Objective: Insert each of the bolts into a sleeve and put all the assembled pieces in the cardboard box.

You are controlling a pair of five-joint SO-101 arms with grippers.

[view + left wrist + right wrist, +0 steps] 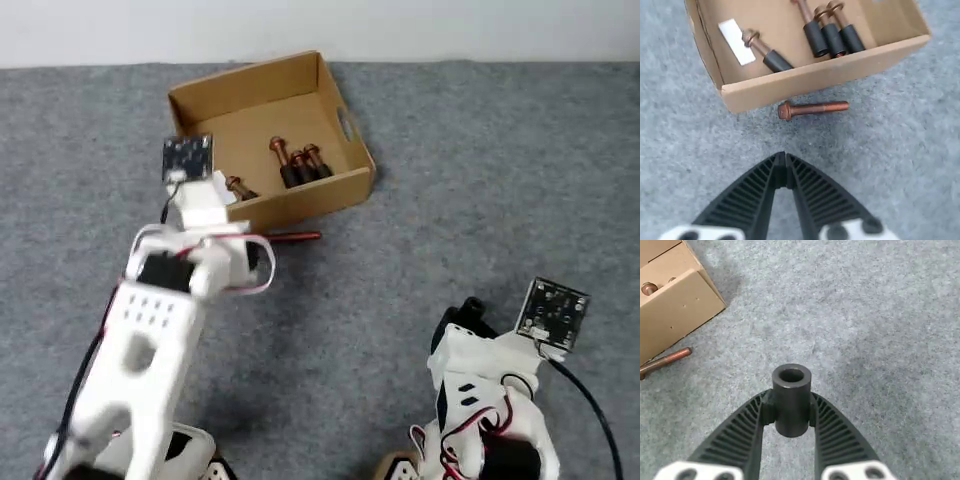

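Note:
A loose copper bolt [812, 108] lies on the grey carpet just in front of the cardboard box [815, 80]. My left gripper [785, 160] is shut and empty, a short way back from the bolt. Inside the box lie several assembled bolts in black sleeves [300, 165], three side by side and one apart [765, 50]. My right gripper [791, 407] is shut on a black sleeve [791, 400], held with its bore open towards the camera. It hangs over bare carpet, off to the side of the box [675, 310] and the bolt [665, 361]. In the high view the bolt [295, 237] lies beside the left arm.
The cardboard box [345, 185] stands at the back centre of the grey carpet. A white label [736, 35] lies on the box floor. The right arm [490, 400] sits near the front right. Open carpet stretches between the two arms.

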